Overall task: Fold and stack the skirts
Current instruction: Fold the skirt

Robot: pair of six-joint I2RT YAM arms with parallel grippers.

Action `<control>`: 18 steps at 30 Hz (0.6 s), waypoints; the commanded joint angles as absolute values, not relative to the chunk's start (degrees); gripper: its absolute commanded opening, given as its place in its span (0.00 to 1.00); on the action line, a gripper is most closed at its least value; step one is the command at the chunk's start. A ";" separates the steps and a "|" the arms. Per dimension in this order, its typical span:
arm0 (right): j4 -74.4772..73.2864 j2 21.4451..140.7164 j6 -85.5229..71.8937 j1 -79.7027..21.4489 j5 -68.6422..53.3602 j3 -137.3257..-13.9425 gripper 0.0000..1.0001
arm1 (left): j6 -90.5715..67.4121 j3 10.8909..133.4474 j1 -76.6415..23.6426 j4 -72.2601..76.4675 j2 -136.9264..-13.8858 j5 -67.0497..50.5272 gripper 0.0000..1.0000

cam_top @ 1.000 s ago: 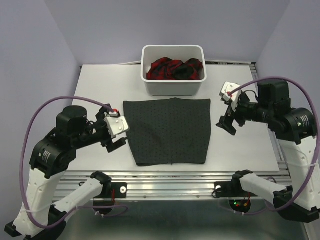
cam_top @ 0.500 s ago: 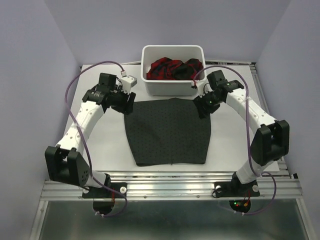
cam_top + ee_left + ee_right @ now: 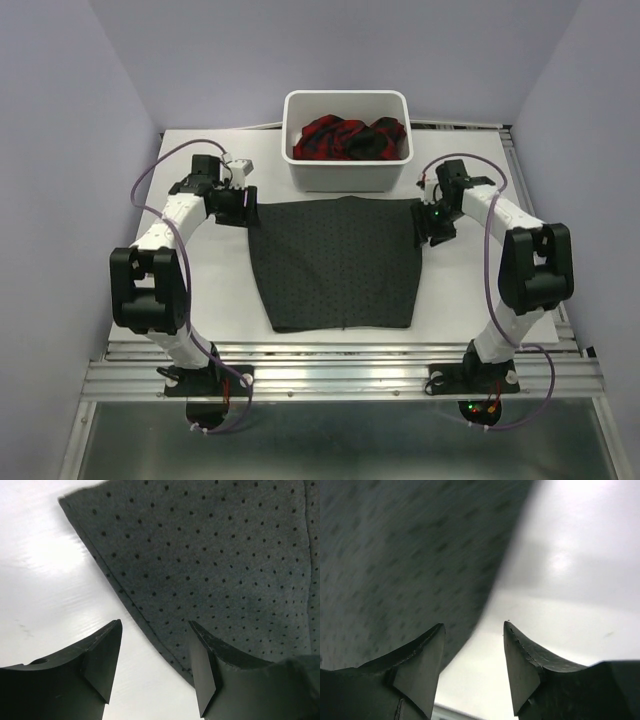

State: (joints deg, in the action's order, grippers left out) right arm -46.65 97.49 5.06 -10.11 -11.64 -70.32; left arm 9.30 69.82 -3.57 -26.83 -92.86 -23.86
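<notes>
Corners of the grey skirt (image 3: 335, 262) are straddled by the half-parted left gripper (image 3: 155, 625) and right gripper (image 3: 473, 625), white table (image 3: 200, 290) alongside.

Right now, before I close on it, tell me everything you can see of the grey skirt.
The grey skirt is soft, dark charcoal cloth with fine dark dots. It lies spread flat and unfolded on the white table. It is wider at its far edge, which sits just in front of the white tub. The left gripper and right gripper are open at its far corners, jaws straddling the side edges; I cannot tell whether they touch the cloth.
</notes>
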 commanded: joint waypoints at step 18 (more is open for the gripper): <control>-35.77 106.08 0.17 -1.58 -30.68 -65.04 0.28 | -3.43 60.65 4.31 -19.95 -103.80 -34.71 0.48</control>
